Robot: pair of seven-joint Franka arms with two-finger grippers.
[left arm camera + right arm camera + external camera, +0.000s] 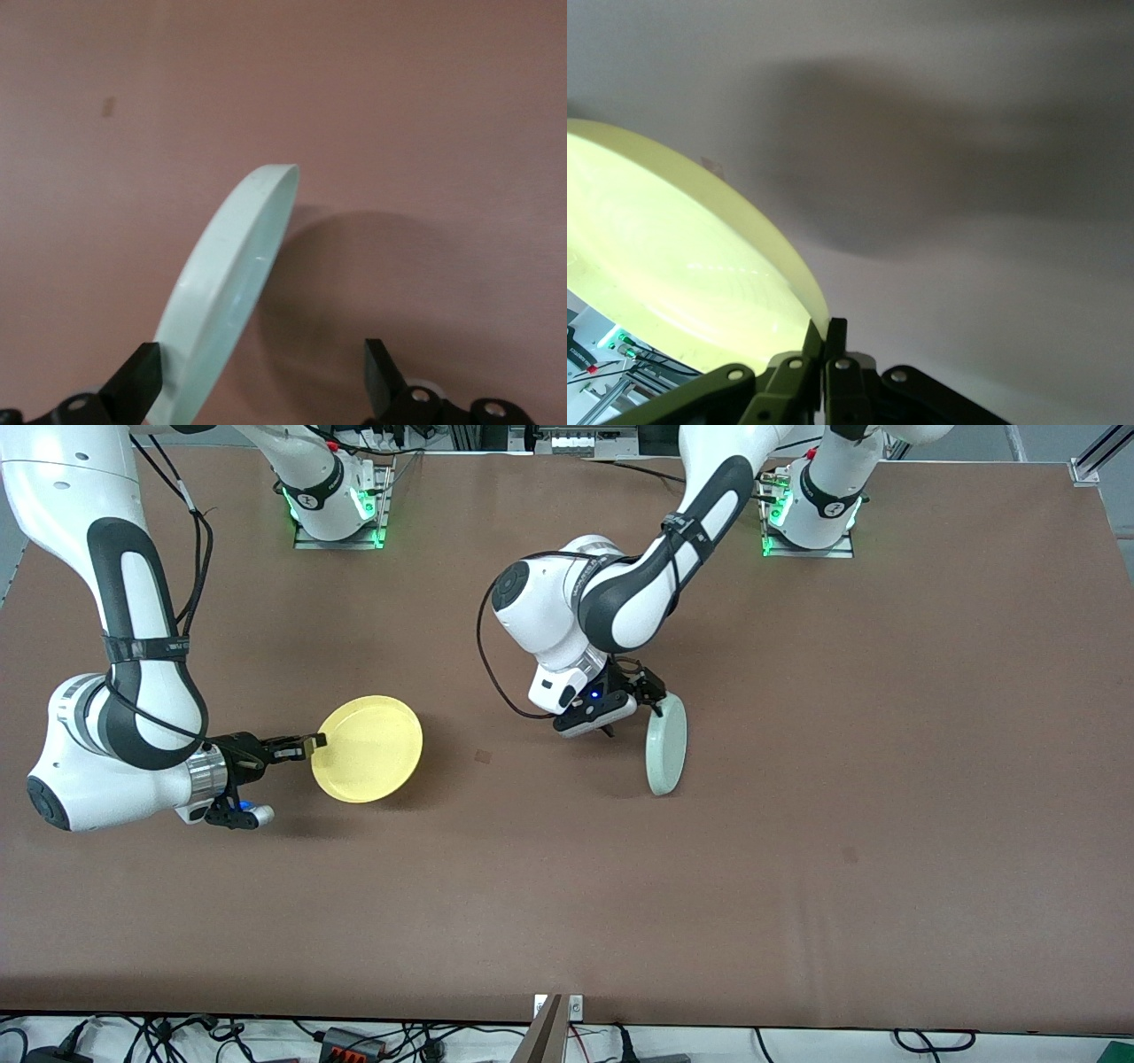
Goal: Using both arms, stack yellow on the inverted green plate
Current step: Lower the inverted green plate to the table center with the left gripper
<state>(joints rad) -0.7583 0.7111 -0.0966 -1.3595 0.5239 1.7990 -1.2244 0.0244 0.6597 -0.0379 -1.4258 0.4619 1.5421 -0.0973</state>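
The yellow plate [368, 748] is held tilted well above the table near the right arm's end. My right gripper [314, 742] is shut on its rim; the right wrist view shows the plate [673, 266] pinched between the closed fingers of the gripper [828, 332]. The pale green plate [666, 744] stands almost on edge near the table's middle, its lower rim on the table. My left gripper [651, 695] is at its upper rim. In the left wrist view the gripper [259, 376] is open wide, and the green plate [235, 292] leans against one finger [140, 381].
The brown table [797, 868] stretches out around both plates. The arm bases [337, 509] stand along the edge farthest from the front camera. Cables and a bracket [549, 1027] lie past the nearest edge.
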